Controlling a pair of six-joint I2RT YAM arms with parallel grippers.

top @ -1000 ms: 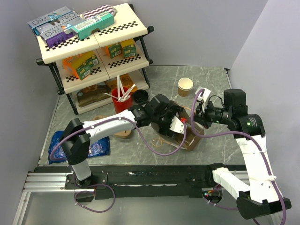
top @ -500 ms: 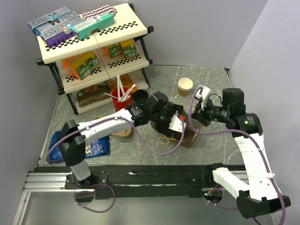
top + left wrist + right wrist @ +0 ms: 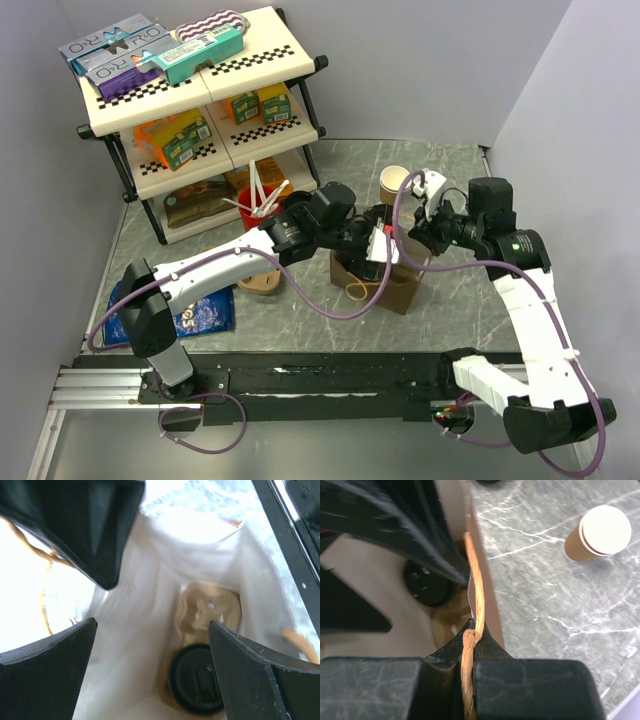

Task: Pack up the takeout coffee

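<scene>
At the bottom of the brown paper bag (image 3: 398, 293) sits the takeout coffee (image 3: 195, 680). Its round black lid faces up, close to one inner wall, and the tan moulded cardboard carrier that holds the cup shows just beside it. From above and behind the arms the cup itself is hidden by the left arm and the bag's walls. Only the two wrist views look down onto the lid.

The left gripper (image 3: 152, 625) hangs over the bag's mouth with its fingers spread wide on either side of the opening. They touch nothing, and the cup lies well below them.

The right gripper (image 3: 475, 632) is pressed together on the twisted paper handle (image 3: 476, 580) at the bag's rim, pinching the cord between its fingertips.

The bag stands upright on the grey marbled surface (image 3: 545, 610), between the two arms. Just beyond it stands a lidless tan paper cup (image 3: 600, 532), apart from the bag.

To the left are a red cup of white sticks (image 3: 258, 215) and a three-tier shelf rack (image 3: 190, 100) loaded with boxes and cartons. A blue packet (image 3: 205, 315) lies flat on the surface near the left arm's base.
</scene>
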